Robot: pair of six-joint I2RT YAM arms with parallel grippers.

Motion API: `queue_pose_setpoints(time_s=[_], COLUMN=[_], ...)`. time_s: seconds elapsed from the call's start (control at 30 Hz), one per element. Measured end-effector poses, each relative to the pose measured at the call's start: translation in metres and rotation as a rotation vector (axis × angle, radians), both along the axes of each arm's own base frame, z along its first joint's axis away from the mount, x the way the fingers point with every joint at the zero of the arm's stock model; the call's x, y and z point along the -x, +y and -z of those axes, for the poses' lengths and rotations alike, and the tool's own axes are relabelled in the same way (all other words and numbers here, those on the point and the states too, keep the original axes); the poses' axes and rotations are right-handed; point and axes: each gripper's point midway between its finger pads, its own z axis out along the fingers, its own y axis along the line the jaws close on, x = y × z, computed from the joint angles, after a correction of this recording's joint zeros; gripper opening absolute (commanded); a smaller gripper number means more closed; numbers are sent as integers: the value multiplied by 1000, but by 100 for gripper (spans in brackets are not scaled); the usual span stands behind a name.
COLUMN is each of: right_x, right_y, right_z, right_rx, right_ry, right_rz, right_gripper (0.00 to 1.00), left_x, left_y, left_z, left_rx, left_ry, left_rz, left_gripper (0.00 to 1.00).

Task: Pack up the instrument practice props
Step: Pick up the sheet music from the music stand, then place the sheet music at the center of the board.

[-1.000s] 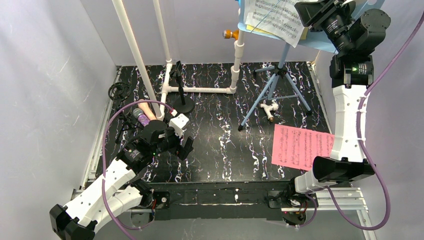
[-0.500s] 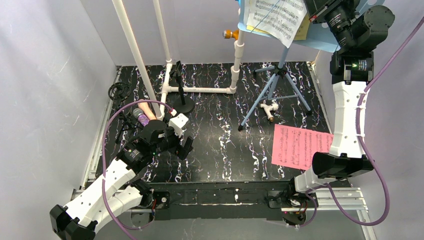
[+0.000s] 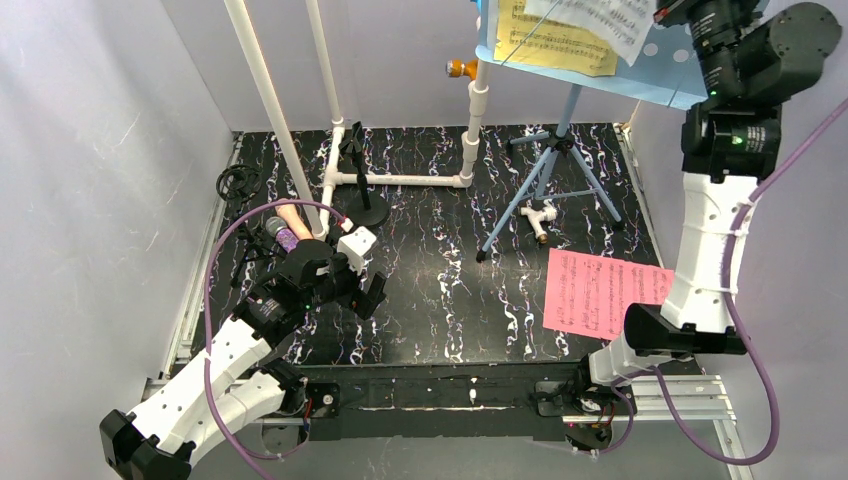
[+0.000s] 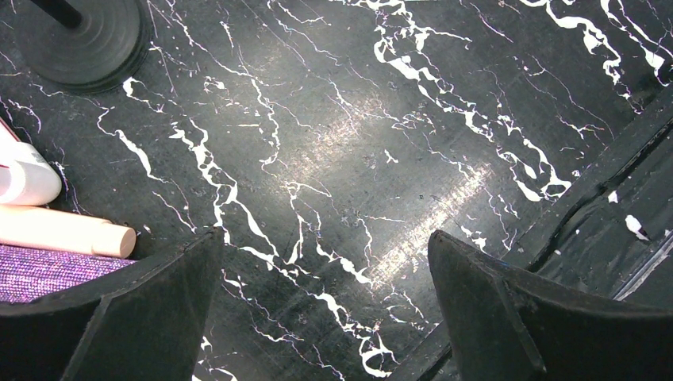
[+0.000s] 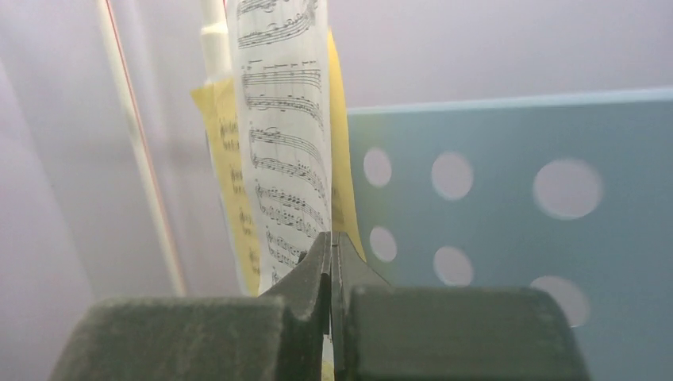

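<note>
White sheet-music page [image 3: 600, 15]: clamped in right gripper [image 5: 331, 242], upper right, overhead view.
Light-blue music rack [image 3: 660, 85]: just behind that page.
Left gripper [image 4: 321, 254]: released, above black marbled table [image 4: 357, 143].

White sheet-music page [image 5: 282, 143] — notation only; no words.

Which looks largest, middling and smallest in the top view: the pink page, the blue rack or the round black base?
1. Blue rack, though it stands raised, nearer the camera, and the frame cuts it off.
2. Pink page.
3. Round base.
</note>
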Motion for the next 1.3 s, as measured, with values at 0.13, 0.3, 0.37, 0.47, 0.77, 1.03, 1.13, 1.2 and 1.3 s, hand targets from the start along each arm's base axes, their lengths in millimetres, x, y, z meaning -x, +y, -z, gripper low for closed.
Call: queue_pose_setpoints(time_s=[0.13,0.3,0.37,0.47,0.77,1.03,1.13,1.2,1.3], right_x=[30,74,96,123,172,167,158,151,138], right_y=[-11,-9,1,17,64,78,79,79,74], right_z=[-29,-56,-63,-63,-19,53,89,115,161], right_rx=[37,92,130,183,294,307,315,331,373], right_ry=[-89,-181,-216,-241,-165,28,125,194,309], right_rz=[78,94,56,-20,-322,-463,-490,-497,-492], right_gripper=[1,1,1,1,1,1,1,1,1], left_x=[0,0,0,0,0,0,0,0,0], left_y=[0,0,0,0,0,0,0,0,0], left_z=[0,0,-1,-1,-1,0,0,0,0], left_rx=[0,0,1,1,1,1,1,1,1], left_ry=[0,-1,-2,-2,-2,-2,-1,-1,-1], left_rz=[0,0,0,0,0,0,0,0,0], left_gripper=[100,100,100,100,100,100,100,100,100])
